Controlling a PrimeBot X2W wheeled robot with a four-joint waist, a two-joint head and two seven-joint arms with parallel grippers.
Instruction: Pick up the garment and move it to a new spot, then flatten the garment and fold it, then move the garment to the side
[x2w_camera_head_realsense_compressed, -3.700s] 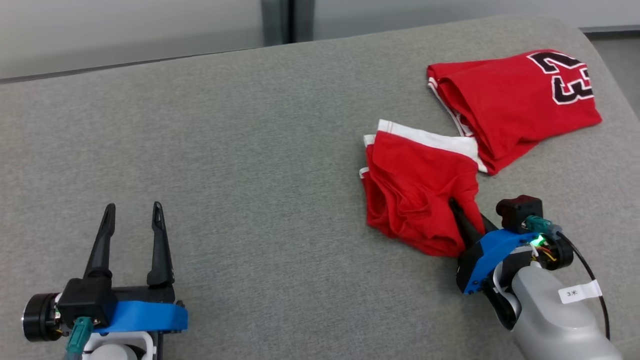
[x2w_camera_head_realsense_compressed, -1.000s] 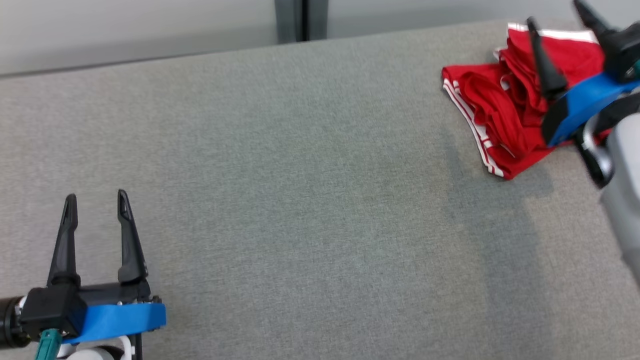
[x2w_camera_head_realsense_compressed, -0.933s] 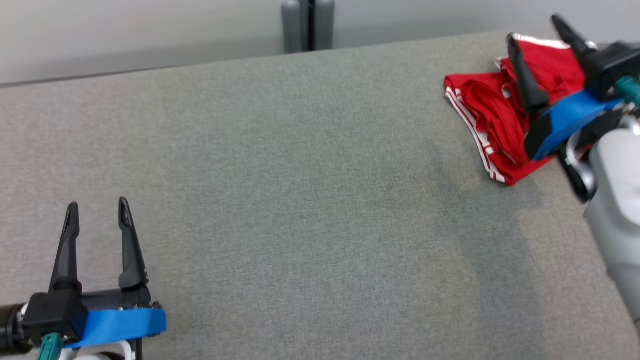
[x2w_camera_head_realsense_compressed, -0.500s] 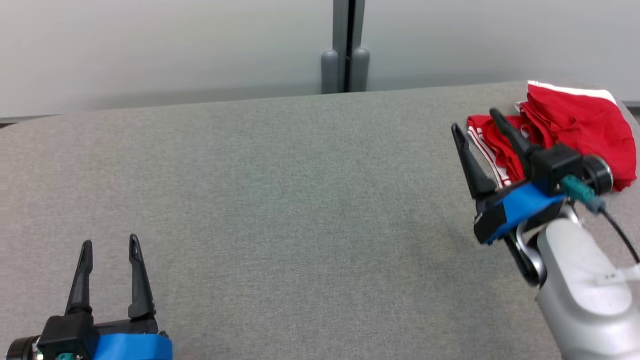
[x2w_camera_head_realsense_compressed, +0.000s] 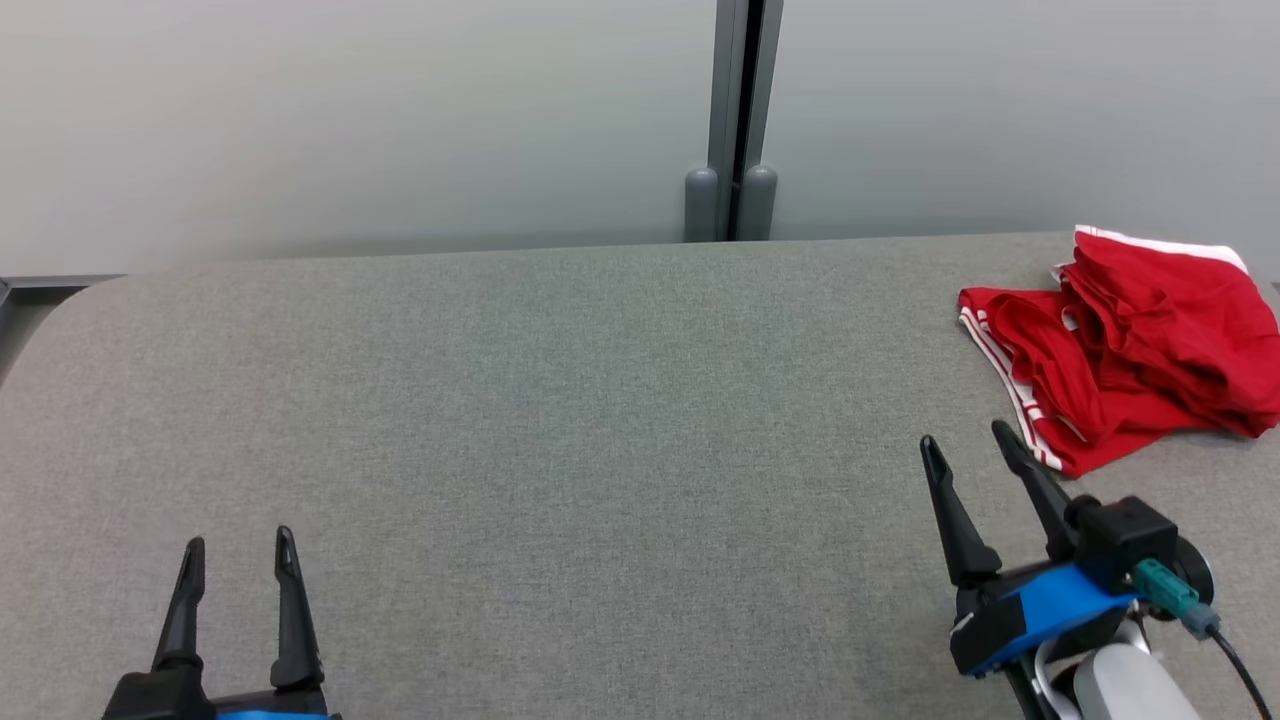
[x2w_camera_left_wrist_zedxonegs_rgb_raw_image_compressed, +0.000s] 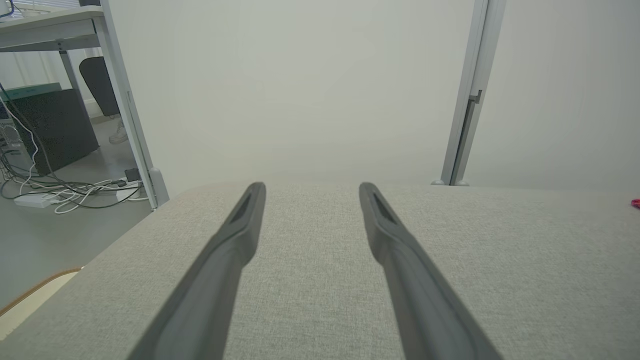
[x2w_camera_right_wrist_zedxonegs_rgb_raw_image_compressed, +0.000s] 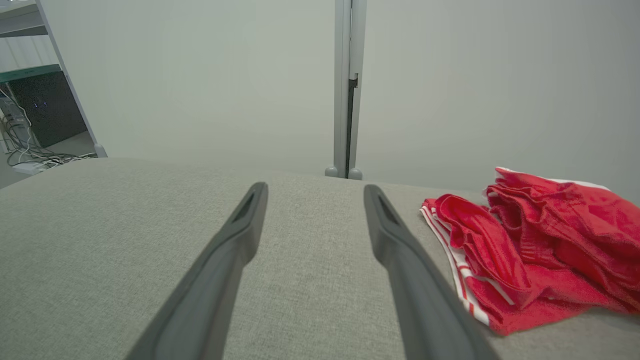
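Left gripper (x2w_camera_head_realsense_compressed: 240, 540): near left, jaws open, nothing between them, over bare grey tabletop (x2w_camera_head_realsense_compressed: 560, 400). Right gripper (x2w_camera_head_realsense_compressed: 965, 436): near right, jaws open and empty, fingertips close to garment's near edge, apart from it. Garment (x2w_camera_head_realsense_compressed: 1130, 350): red with white trim, crumpled heap on far right of tabletop, close to far edge, just beyond right gripper and to its right. Behind tabletop: pale wall panels, grey post (x2w_camera_head_realsense_compressed: 735, 120) at seam. Left wrist view: cables (x2w_camera_left_wrist_zedxonegs_rgb_raw_image_compressed: 50, 192) on floor past tabletop's left end.
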